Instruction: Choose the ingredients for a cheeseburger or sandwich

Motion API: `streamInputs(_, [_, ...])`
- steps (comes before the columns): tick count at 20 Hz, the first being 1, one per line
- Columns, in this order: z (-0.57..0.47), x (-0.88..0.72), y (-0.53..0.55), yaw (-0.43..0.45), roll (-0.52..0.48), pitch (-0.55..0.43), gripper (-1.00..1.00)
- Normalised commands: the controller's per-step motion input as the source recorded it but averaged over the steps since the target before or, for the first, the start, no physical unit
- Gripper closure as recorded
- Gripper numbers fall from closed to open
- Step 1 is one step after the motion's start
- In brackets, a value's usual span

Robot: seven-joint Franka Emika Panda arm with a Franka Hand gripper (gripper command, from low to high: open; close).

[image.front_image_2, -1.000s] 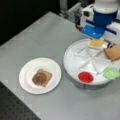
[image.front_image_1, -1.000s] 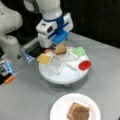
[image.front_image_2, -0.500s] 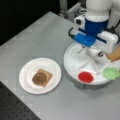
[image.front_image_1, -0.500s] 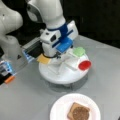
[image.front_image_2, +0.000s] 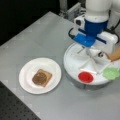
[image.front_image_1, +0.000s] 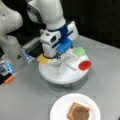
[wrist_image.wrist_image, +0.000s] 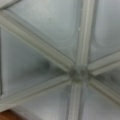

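Observation:
A tan toast square (image.front_image_1: 78, 113) lies on the white plate (image.front_image_1: 58, 110) with a dark brown patty (image.front_image_2: 39, 78) on top, seen in both front views. The yellow cheese square (image.front_image_1: 43, 59) rests in the divided white tray (image.front_image_1: 60, 76) at its left rim. Another toast piece (image.front_image_2: 114, 54) sits at the tray's right in a front view. My gripper (image.front_image_1: 57, 58) hangs low over the tray's middle (image.front_image_2: 96, 53), its fingertips hidden under the hand. The wrist view shows only the tray's dividers (wrist_image.wrist_image: 79, 72) close below, with a brown corner at the bottom left.
A red disc (image.front_image_1: 84, 65) and a green leafy piece (image.front_image_1: 79, 51) lie in tray compartments. A second robot base (image.front_image_1: 10, 37) stands at a front view's left, with a small orange object (image.front_image_1: 9, 79) beside it. The grey table (image.front_image_2: 37, 37) surrounds plate and tray.
The arm has dropped lower and shifted over the tray's centre, covering more of the compartments. The plate with toast and patty has not moved.

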Motion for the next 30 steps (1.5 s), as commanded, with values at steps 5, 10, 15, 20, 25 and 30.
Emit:
streamInputs(5, [-0.19, -0.12, 0.01, -0.045, 0.071, 0.092, -1.0])
streamInputs(10, [-0.2, -0.15, 0.01, -0.038, 0.062, 0.019, -1.0])
streamInputs(15, [-0.2, -0.13, 0.03, -0.033, 0.047, -0.049, -1.0])
streamInputs(20, [-0.2, -0.11, 0.03, -0.021, 0.049, -0.108, -1.0])
streamInputs(25, [-0.22, -0.11, 0.02, -0.005, 0.05, -0.151, -1.0])
streamInputs(30, [-0.16, -0.13, 0.0, 0.007, 0.033, -0.156, -1.0])
